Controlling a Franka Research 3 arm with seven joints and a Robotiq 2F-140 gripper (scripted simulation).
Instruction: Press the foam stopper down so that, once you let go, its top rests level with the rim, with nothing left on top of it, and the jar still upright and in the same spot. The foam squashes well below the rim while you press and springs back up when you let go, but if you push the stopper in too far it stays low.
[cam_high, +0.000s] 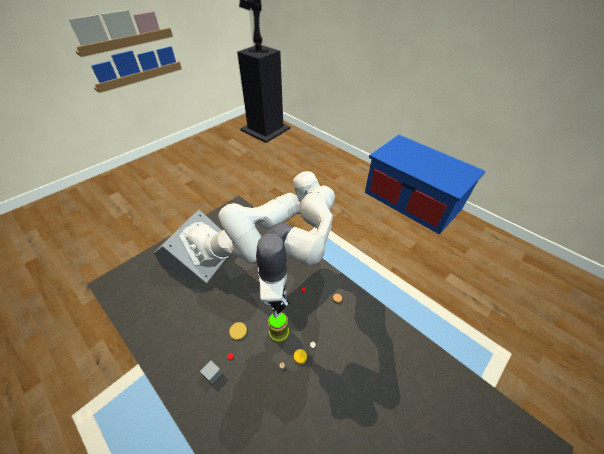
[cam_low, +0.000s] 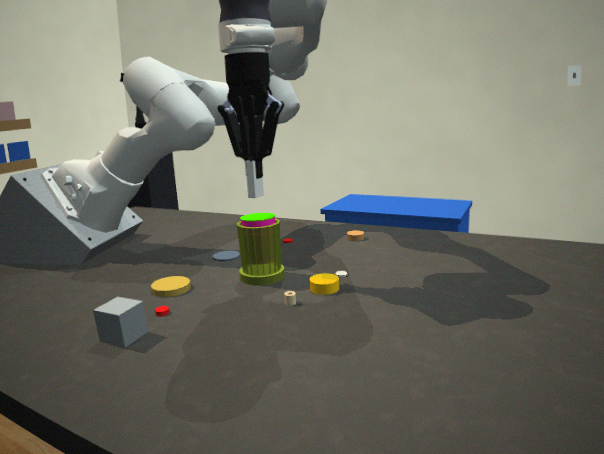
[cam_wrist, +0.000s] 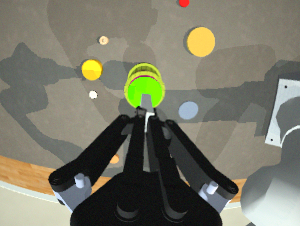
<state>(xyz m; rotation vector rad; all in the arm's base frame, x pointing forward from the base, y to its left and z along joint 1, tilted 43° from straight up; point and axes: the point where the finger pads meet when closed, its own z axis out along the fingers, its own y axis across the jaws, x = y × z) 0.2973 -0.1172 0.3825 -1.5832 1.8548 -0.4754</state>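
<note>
An olive-yellow see-through jar (cam_high: 279, 332) (cam_low: 259, 250) (cam_wrist: 144, 72) stands upright on the dark table (cam_low: 425, 360). Its bright green foam stopper (cam_high: 277, 320) (cam_low: 257, 217) (cam_wrist: 145, 88) sits in the mouth with its top a little above the rim; a magenta band (cam_low: 258, 223) shows under the green top. Nothing lies on the stopper. My gripper (cam_high: 277, 303) (cam_low: 254, 192) (cam_wrist: 145, 101) is shut and empty. It hangs straight above the stopper with a clear gap between fingertips and foam.
Around the jar lie a flat yellow disc (cam_low: 170, 286), a thicker yellow disc (cam_low: 324, 283), a small beige ring (cam_low: 289, 297), two red dots (cam_low: 161, 310) (cam_low: 287, 240), a white dot (cam_low: 341, 273), an orange disc (cam_low: 355, 235), a blue-grey disc (cam_low: 226, 255) and a grey cube (cam_low: 120, 321). The robot base (cam_low: 55, 225) stands at the left.
</note>
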